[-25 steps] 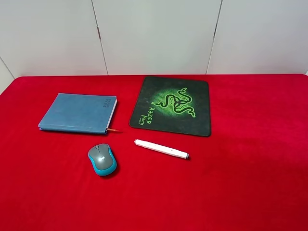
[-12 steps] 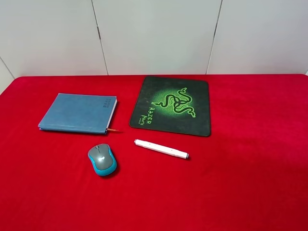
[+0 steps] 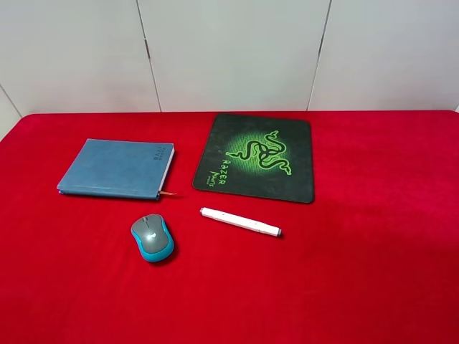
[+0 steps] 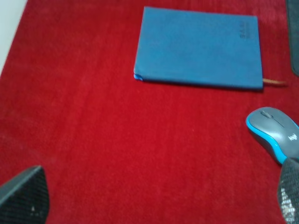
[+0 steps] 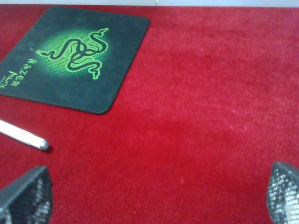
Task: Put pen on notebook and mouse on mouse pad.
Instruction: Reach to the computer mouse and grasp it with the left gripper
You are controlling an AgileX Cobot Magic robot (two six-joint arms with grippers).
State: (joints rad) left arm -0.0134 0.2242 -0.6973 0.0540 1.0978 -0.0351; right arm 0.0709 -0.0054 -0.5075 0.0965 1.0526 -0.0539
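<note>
Left gripper (image 4: 156, 200): jaws spread wide, holding nothing. Only its two dark, mesh-textured fingertips (image 4: 23, 196) show in its wrist view. Right gripper (image 5: 154, 196): jaws likewise wide apart and empty, with both textured fingertips (image 5: 25, 193) visible.

I count one mouse pad (image 3: 257, 158), black, with one green logo (image 3: 262, 152) printed on it. Left of the mouse pad lies one notebook (image 3: 116, 169), and one orange ribbon (image 3: 168, 193) pokes out of the notebook corner nearest the pad's front edge. In front of the mouse pad I count one pen (image 3: 239, 221), and to the front-left of the pad one mouse (image 3: 152, 238). One red cloth (image 3: 373, 251) carries all four things, one of each kind. Of my own I count two pincers: the left pincer (image 4: 154, 200) shows two fingertips (image 4: 23, 196), the right pincer (image 5: 154, 198) likewise two.
</note>
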